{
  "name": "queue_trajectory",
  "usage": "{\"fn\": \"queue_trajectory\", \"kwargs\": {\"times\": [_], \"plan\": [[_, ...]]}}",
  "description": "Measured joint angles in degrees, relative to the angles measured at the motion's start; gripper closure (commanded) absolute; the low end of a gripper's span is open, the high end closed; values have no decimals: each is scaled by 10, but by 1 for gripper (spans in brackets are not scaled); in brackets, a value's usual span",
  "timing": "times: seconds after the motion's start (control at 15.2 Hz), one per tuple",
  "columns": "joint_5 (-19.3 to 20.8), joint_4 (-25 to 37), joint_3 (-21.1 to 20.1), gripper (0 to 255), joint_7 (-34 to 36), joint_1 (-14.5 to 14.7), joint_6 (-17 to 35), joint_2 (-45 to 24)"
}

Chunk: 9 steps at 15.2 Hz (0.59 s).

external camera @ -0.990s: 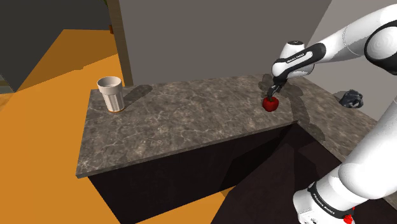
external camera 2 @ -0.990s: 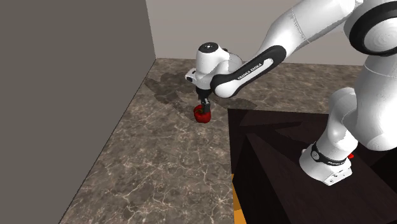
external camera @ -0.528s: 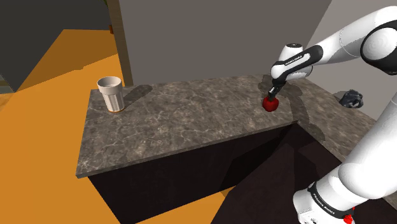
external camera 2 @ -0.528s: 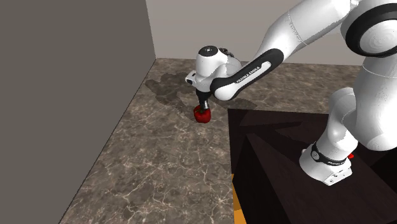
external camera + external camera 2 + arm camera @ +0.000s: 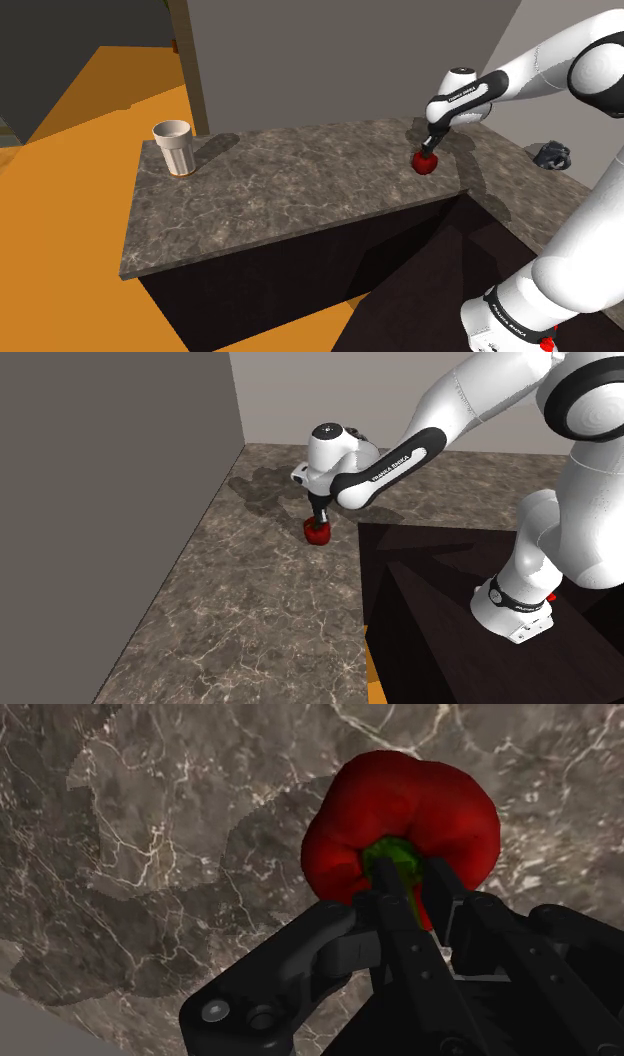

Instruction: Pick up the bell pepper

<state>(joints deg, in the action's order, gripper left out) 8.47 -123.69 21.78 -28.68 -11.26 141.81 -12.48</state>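
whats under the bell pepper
The dark marbled counter, which the bell pepper rests on. Where they touch is covered by the pepper. The hand clasps it from above.

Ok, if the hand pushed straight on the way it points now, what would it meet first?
The pepper: the hand points down at its top, closed about the green stem. Pushing on would likely press it into the counter beneath.

White rounded arm (image 5: 480,402), dark joints (image 5: 588,404), white lettering (image 5: 386,462) on dark forearm, all-black two-finger gripper (image 5: 412,882)
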Motion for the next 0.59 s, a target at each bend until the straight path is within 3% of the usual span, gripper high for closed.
{"fn": "queue_trajectory", "kwargs": {"times": [0.59], "plan": [[12, 21, 3, 255, 2, 6, -61, 41]]}}
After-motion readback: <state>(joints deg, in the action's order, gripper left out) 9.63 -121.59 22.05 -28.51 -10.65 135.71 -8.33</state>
